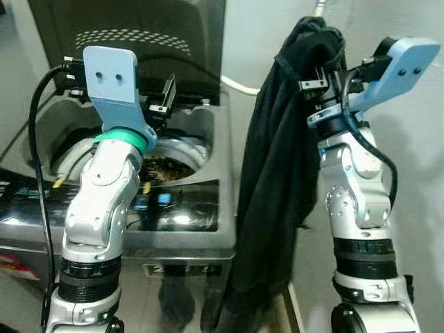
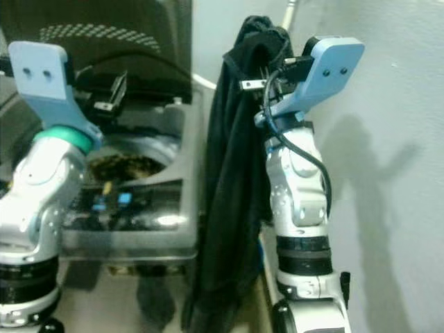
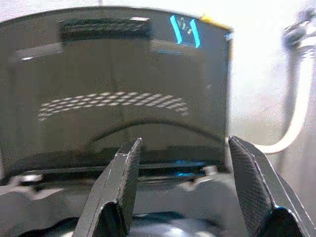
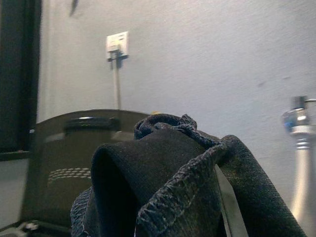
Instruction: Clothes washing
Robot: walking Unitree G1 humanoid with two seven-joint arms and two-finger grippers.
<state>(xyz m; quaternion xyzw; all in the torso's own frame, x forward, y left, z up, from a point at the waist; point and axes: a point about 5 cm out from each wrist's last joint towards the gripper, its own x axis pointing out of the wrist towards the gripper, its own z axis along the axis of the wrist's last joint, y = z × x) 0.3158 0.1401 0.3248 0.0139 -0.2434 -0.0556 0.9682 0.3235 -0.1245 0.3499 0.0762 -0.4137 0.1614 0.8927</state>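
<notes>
In the left eye view, the right gripper [image 1: 313, 82] held a dark garment [image 1: 277, 180] by its top, clamped, beside the open washing machine [image 1: 201, 208]. It hung long and limp — soft, likely heavy denim, best held at the bunched seam. In the left wrist view, the left gripper [image 3: 180, 163] stood with fingers [image 3: 123, 173] spread, empty, facing the lid [image 3: 113, 74].

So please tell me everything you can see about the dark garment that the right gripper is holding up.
The dark denim-like garment looks black to deep blue, with a stitched seam along its edge. It hangs long and limp, bunched at the top where the right gripper is shut on it, raised beside the open top-loading washing machine. Its lower end drapes down toward the floor, right of the machine's front. Nothing else clearly touches it.
</notes>
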